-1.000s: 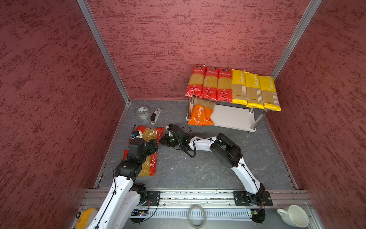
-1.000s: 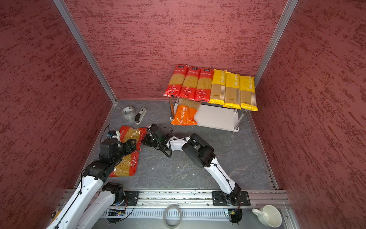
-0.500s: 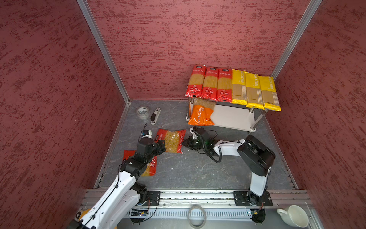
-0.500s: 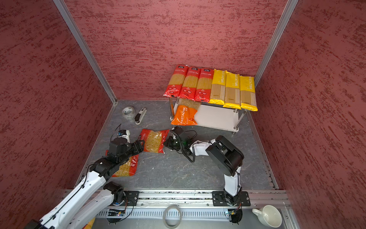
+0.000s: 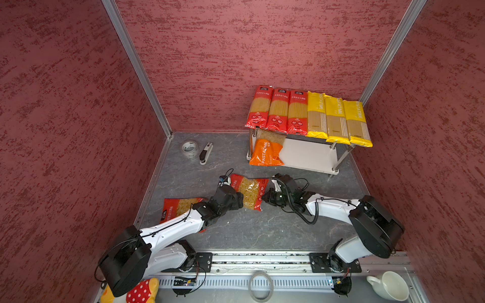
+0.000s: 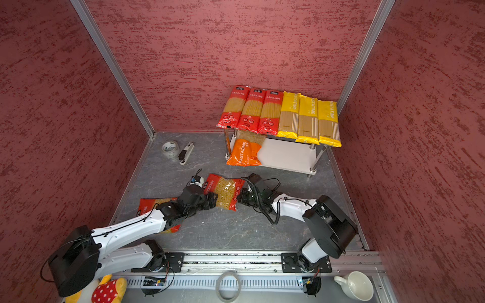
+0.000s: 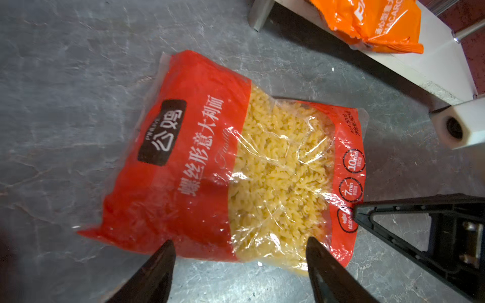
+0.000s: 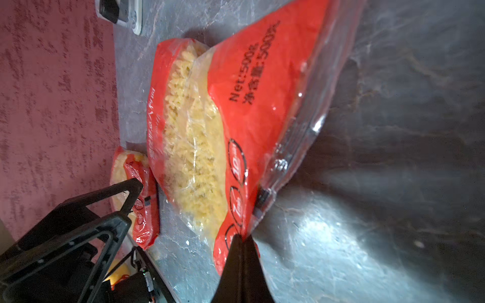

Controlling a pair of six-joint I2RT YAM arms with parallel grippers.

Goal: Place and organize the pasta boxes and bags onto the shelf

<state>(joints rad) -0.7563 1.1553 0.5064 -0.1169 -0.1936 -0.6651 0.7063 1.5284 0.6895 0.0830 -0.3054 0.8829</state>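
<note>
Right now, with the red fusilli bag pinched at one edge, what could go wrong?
The right hand grips only the edge of the fusilli bag, so it may slip or tear if lifted. In both top views the left arm covers part of the second red bag and may drag it.

Quick tally: there were three red spaghetti packs [image 5: 278, 111] and three yellow PASTATIME packs [image 5: 336, 118] up at 1 o'clock, plus one orange PASTATIME bag [image 5: 265, 153]. Two red fusilli bags [image 5: 249, 190]. One shelf [image 5: 309, 154]. One tape roll [image 5: 189, 148] and one stapler [image 5: 205, 153] at 11, one mug [image 5: 391, 286] at 5, one plush toy [image 5: 141, 292] at 7.
</note>
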